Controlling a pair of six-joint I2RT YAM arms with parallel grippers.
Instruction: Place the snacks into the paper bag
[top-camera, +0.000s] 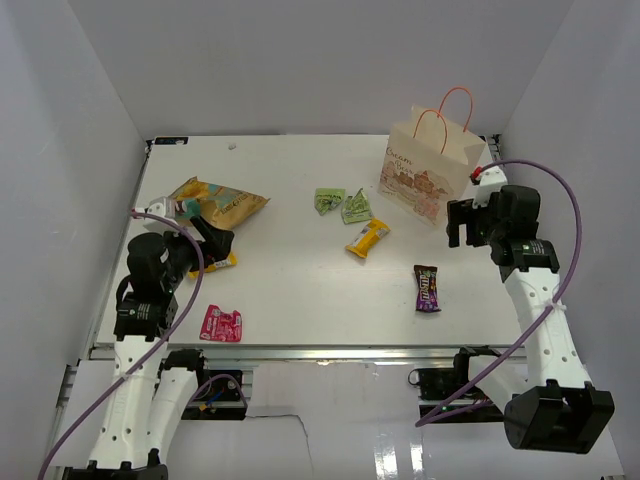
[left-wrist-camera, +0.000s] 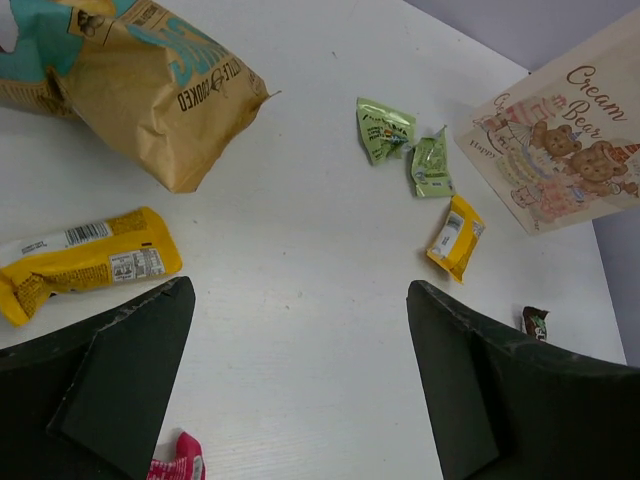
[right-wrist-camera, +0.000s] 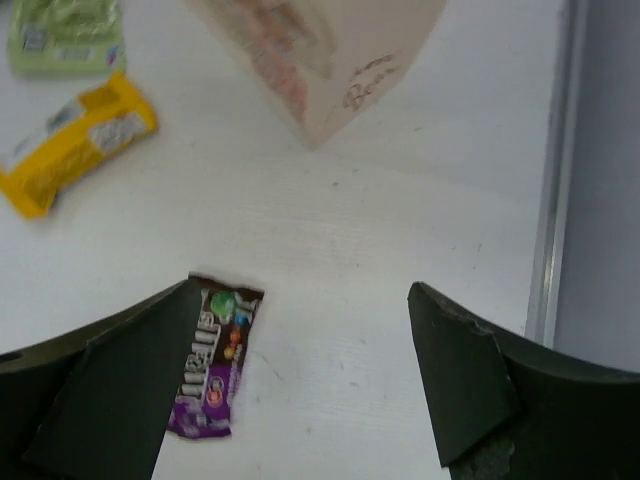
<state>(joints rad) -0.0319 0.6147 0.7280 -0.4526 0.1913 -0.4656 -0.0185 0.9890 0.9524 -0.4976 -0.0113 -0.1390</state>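
Observation:
The cream paper bag (top-camera: 430, 165) stands upright at the back right. The large yellow-orange chip bag (top-camera: 215, 200) lies at the back left. Two green packets (top-camera: 328, 200) (top-camera: 356, 207) and a yellow bar (top-camera: 367, 238) lie mid-table. The dark purple candy bar (top-camera: 427, 288) lies right of centre, and the pink-red packet (top-camera: 221, 323) near the front left. My left gripper (top-camera: 215, 240) is open and empty over a second yellow packet (left-wrist-camera: 80, 262), beside the chip bag (left-wrist-camera: 150, 90). My right gripper (top-camera: 462, 222) is open and empty in front of the bag (right-wrist-camera: 320, 60), with the candy bar (right-wrist-camera: 215, 360) by its left finger.
White walls close in the table on the left, back and right. A metal rail (right-wrist-camera: 550, 200) runs along the table's right edge next to my right gripper. The table's front edge (top-camera: 320, 348) lies just beyond the arm bases.

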